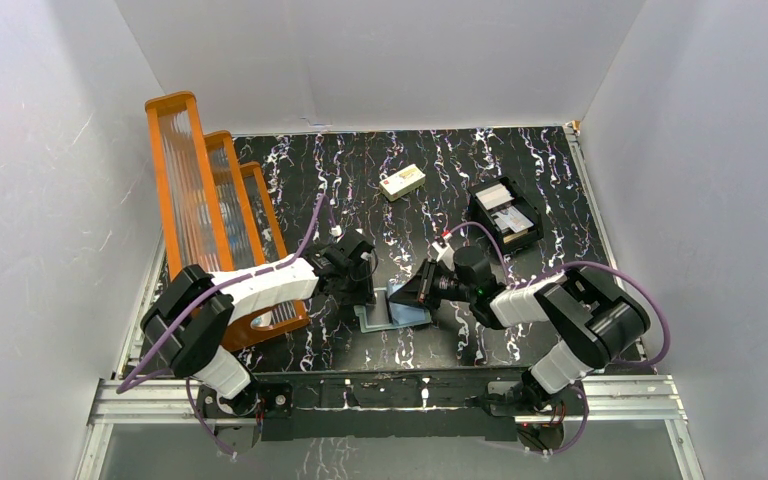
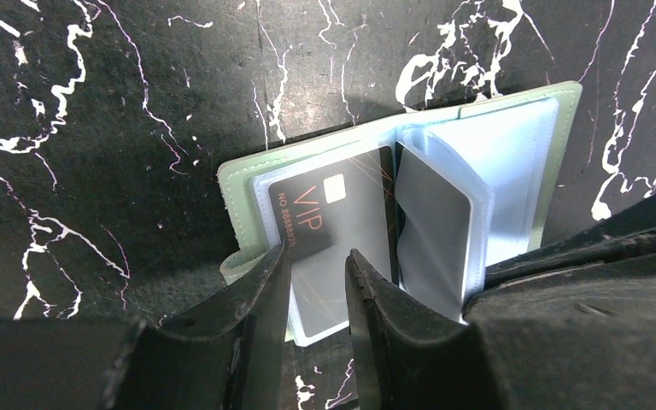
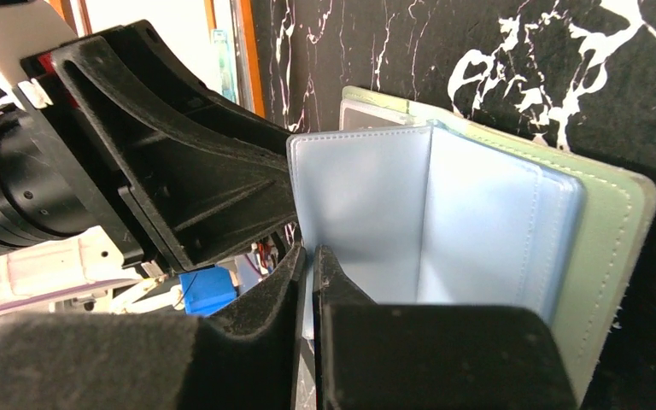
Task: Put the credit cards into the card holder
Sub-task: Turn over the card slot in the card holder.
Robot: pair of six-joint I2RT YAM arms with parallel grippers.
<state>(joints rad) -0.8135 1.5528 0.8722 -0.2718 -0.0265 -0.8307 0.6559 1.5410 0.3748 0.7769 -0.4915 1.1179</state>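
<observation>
The card holder (image 1: 397, 309) lies open on the black marbled table between my grippers, green cover (image 2: 239, 192) down and pale blue sleeves up. A dark credit card marked VIP (image 2: 320, 218) lies in its left sleeve, its lower end lying inside the sleeve. My left gripper (image 2: 318, 252) hovers over that end, fingers (image 2: 269, 295) apart and holding nothing; it also shows in the top view (image 1: 360, 292). My right gripper (image 3: 312, 250) is shut on a pale blue sleeve leaf (image 3: 367, 205) and holds it upright. A grey card shape (image 2: 431, 235) shows in that leaf.
A black boxy tray (image 1: 480, 208) with pale cards in it stands at the back right. A cream block (image 1: 402, 181) lies at the back middle. An orange rack with clear panels (image 1: 210, 200) stands along the left side, close to my left arm.
</observation>
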